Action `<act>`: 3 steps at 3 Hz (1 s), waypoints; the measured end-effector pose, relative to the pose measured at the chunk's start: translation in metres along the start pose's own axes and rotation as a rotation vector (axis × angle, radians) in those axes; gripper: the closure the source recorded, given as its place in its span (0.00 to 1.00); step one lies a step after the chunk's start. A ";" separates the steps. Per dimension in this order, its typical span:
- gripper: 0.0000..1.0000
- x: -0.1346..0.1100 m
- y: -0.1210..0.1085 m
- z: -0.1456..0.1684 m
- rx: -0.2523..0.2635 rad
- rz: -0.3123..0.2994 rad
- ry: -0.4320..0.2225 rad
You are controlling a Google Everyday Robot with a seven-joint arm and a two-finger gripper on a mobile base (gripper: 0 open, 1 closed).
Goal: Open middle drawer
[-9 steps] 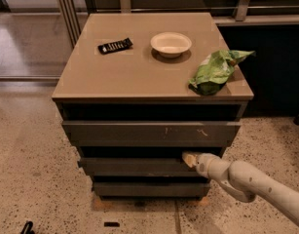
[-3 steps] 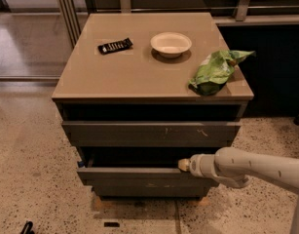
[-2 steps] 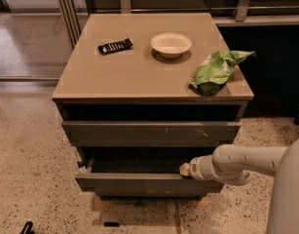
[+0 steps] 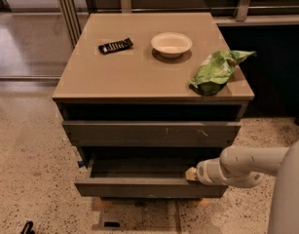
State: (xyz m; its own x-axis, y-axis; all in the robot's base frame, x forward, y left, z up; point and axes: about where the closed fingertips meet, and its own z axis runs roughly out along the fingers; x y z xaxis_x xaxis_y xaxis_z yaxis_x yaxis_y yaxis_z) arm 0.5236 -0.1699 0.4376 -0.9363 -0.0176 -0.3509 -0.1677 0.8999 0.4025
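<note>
Below the wider drawer front (image 4: 139, 130) with its pale scratch marks, the middle drawer (image 4: 149, 187) stands pulled forward out of the cabinet, well ahead of the front above it. Its face is a plain, flat, dark grey-brown panel with no handle and no marks. Behind that panel the shallow grey inside shows as a dim tray, darker toward the back where the upper front shades it.

At the right end of the drawer's top edge sits the gripper (image 4: 191, 173), a small pale tip that touches the upper rim of the front panel from the inner side. It is shut; whether it is clamped on the rim cannot be told from this angle. The white, rounded arm (image 4: 246, 165) runs off to the right and slightly up, toward the pale body at the frame's edge.

On the tan counter (image 4: 139, 77) above lie a black wrapped snack bar, an off-white bowl (image 4: 171, 44) and a crumpled green snack bag (image 4: 217, 71) near the right edge. Speckled floor (image 4: 27, 155) surrounds the cabinet.
</note>
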 end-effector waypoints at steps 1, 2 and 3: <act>1.00 0.003 0.002 0.004 -0.019 -0.011 0.019; 1.00 0.010 0.005 0.007 -0.044 -0.011 0.038; 1.00 0.015 0.005 0.007 -0.053 -0.002 0.043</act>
State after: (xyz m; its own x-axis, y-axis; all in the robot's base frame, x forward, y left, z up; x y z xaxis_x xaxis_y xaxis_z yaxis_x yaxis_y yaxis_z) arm 0.5113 -0.1625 0.4283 -0.9482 -0.0391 -0.3153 -0.1847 0.8754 0.4468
